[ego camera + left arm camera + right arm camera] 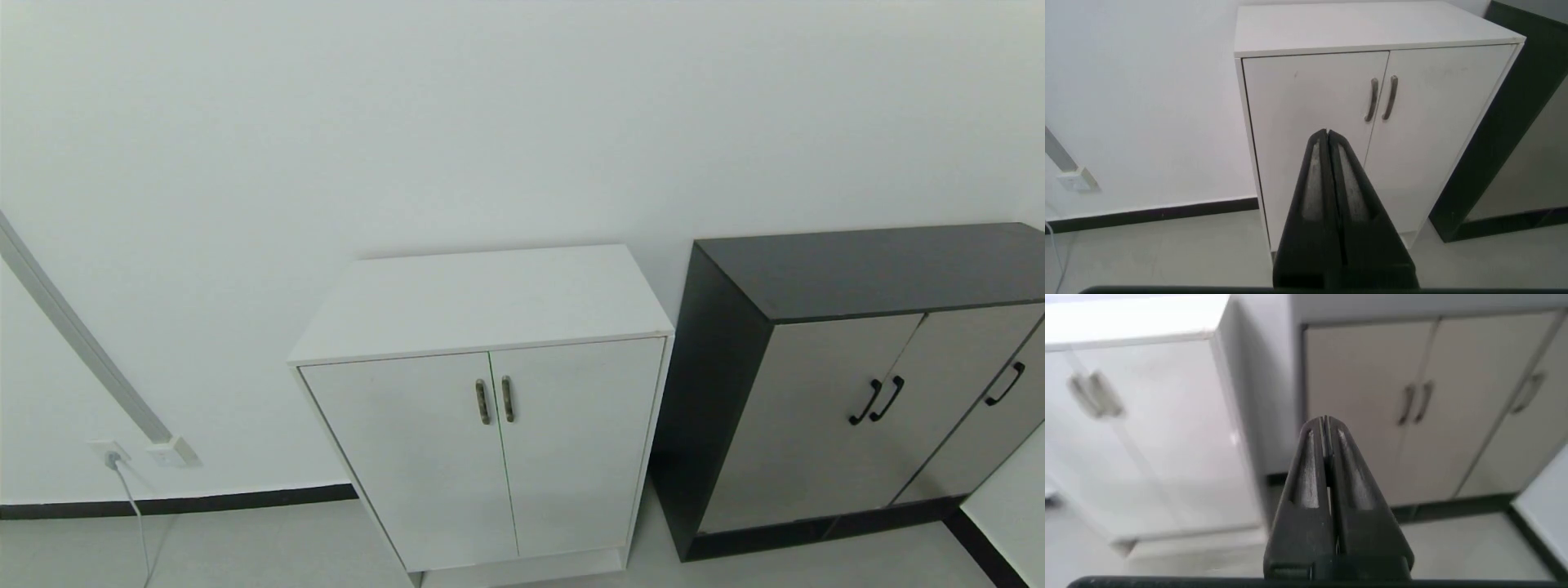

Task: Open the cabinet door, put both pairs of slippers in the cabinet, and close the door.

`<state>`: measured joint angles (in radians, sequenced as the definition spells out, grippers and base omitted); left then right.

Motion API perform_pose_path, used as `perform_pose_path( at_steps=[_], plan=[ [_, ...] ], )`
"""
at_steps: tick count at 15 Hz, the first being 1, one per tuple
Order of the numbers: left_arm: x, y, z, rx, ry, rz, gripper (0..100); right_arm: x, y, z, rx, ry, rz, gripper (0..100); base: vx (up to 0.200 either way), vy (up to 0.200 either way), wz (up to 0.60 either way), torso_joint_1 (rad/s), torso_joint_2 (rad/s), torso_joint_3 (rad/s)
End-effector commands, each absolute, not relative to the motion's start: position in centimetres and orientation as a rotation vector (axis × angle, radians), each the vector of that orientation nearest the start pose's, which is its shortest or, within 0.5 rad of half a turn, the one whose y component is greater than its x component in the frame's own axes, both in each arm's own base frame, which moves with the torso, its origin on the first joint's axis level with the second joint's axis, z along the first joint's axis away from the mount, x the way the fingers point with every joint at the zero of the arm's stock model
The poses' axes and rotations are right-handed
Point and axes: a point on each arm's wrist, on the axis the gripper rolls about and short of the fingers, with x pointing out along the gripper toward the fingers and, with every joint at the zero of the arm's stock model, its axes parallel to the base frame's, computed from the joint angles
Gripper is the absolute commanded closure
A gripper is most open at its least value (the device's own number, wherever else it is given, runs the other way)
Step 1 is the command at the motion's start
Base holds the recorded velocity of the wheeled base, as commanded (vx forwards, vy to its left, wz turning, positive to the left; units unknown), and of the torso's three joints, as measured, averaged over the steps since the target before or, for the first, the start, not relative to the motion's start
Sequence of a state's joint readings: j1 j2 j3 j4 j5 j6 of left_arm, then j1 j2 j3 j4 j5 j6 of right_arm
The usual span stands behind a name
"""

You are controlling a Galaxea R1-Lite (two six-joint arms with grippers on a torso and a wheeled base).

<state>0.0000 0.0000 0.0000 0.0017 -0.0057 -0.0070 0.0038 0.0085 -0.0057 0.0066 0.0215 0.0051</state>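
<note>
A white two-door cabinet [482, 425] stands against the wall, both doors shut, with two metal handles [495, 400] side by side at the middle seam. From the left wrist, my left gripper [1327, 135] is shut and empty, held some way in front of the white cabinet [1372, 98] and its handles [1382, 99]. From the right wrist, my right gripper [1325, 422] is likewise shut and empty, in front of the gap between the white cabinet [1143, 425] and the dark one.
A black cabinet [857, 384] with grey doors and black handles [876, 400] stands right of the white one. A wall socket with a plugged cable [114, 461] and a slanted cable duct [73, 335] are at the left. Grey floor [204, 547] lies in front.
</note>
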Motion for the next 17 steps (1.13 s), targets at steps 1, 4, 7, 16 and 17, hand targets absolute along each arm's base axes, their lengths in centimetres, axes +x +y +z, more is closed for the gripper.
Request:
perform_pose_path(
  at_steps=[1, 4, 7, 16, 17],
  plan=[
    [-2.27, -0.01, 7.54, -0.006, 0.003, -0.006, 100, -2.28, 0.07, 7.56, -0.005, 0.003, 0.035, 100, 0.0, 0.0, 0.0, 0.0, 0.0, 0.0],
    [-2.27, -0.01, 7.54, -0.006, 0.003, -0.006, 100, -2.27, 0.12, 7.52, -0.026, 0.004, 0.06, 100, 0.0, 0.0, 0.0, 0.0, 0.0, 0.0],
    [-2.27, -0.01, 7.54, -0.005, 0.003, -0.006, 100, -2.27, 0.11, 7.54, -0.005, 0.003, 0.055, 100, 0.0, 0.0, 0.0, 0.0, 0.0, 0.0],
    [-2.28, -0.01, 7.53, -0.005, 0.002, -0.006, 100, -2.27, 0.11, 7.54, -0.005, 0.003, 0.055, 100, 0.0, 0.0, 0.0, 0.0, 0.0, 0.0],
    [-2.28, -0.01, 7.53, -0.005, 0.002, -0.006, 100, -2.27, 0.11, 7.54, -0.006, 0.003, 0.055, 100, 0.0, 0.0, 0.0, 0.0, 0.0, 0.0]
  ],
)
